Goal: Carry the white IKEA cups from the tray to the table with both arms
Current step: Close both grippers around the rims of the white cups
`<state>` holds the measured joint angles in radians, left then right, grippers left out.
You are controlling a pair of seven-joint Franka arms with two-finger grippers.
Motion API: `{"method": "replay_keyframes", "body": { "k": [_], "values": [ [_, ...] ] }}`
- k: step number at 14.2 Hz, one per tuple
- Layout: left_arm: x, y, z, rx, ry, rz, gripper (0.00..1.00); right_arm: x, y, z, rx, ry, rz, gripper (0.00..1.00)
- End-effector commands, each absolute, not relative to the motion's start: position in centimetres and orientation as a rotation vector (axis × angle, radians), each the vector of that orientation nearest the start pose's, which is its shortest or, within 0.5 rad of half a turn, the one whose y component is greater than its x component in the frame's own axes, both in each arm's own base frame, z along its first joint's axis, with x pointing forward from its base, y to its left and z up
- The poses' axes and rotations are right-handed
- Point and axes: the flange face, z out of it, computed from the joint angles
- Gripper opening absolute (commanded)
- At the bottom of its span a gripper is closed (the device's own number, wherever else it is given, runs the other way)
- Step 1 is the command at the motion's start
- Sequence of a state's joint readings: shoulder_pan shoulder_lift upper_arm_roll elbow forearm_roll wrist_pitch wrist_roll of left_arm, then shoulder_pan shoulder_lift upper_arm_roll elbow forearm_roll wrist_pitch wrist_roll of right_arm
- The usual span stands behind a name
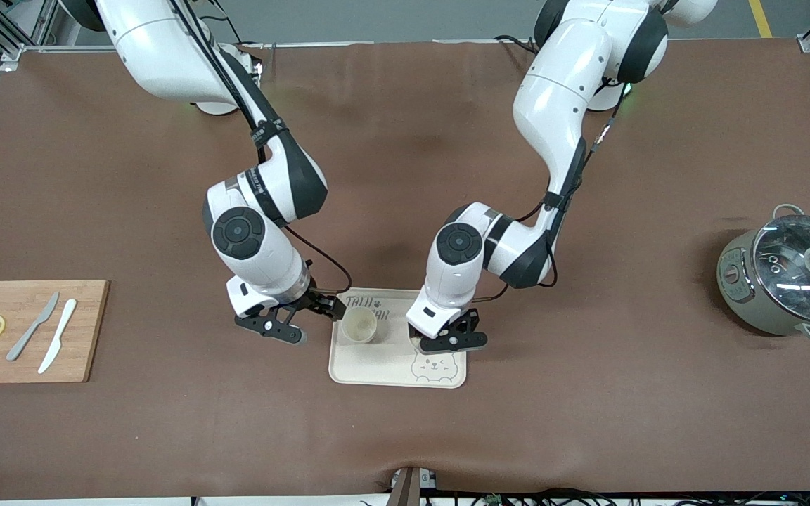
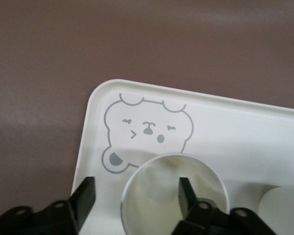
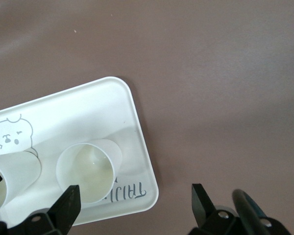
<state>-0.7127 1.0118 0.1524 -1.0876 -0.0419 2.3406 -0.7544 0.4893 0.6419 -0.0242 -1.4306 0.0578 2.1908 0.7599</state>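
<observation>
On the cream bear-printed tray [image 1: 377,365] in front view: one small cream-white tumbler [image 1: 359,325] upright, right gripper [image 1: 304,320] just beside it, empty. Left wrist view: left gripper [image 2: 134,200] straddling the second cream-white tumbler's rim [image 2: 132,183], one finger [image 2: 186,192] inside; grip unclear. Right wrist view: fingers [image 3: 68,203] spread wide.

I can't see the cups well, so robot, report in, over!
Left gripper straddling one cup's rim. Right gripper open beside tray. Other cup on tray. Nothing blocking.
</observation>
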Motion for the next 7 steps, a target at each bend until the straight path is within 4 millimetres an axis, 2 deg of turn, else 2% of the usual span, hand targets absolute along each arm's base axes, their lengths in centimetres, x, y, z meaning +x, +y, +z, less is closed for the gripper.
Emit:
{"method": "replay_keyframes", "body": {
  "k": [1, 7],
  "values": [
    [65.0, -46.3, 23.8, -3.209, -0.273, -0.391, 0.0, 65.6, 34.5, 31.5, -2.989, 0.508, -0.14, 1.0],
    [65.3, -45.9, 23.8, -3.202, -0.274, -0.401, 0.0, 65.5, 35.3, 29.0, -2.995, 0.487, -0.151, 1.0]
  ]
}}
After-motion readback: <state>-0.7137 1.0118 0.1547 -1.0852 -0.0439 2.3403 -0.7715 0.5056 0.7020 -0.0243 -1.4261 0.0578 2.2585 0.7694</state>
